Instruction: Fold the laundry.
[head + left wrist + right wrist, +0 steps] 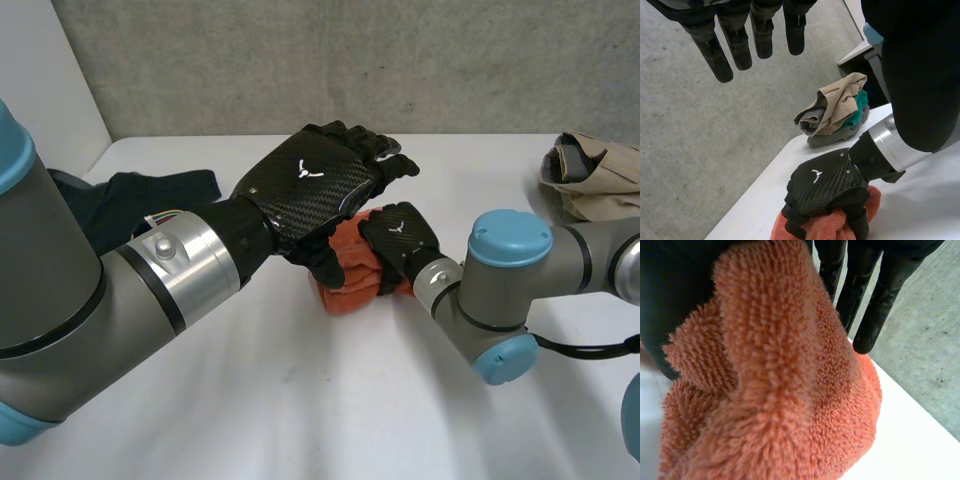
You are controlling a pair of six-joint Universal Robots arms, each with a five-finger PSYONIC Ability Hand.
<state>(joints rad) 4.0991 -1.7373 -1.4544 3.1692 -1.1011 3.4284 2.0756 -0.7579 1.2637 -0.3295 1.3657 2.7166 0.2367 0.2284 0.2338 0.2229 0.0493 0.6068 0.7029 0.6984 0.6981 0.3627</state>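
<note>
Because the right hand (398, 238) clutches the orange towel (350, 285) in a thick bunch near the middle of the table (300, 400), cloth squeezed between its thumb and fingers (888, 300), the folds could slump or roll apart once that grip loosens. The left hand (315, 185), hovering just above with straight fingers (762, 35) holding nothing, could knock the bundle askew if it comes down off-centre. The left hand covers the towel's far side, so I cannot tell how neatly it is folded, or whether the thumb touches the cloth.
</note>
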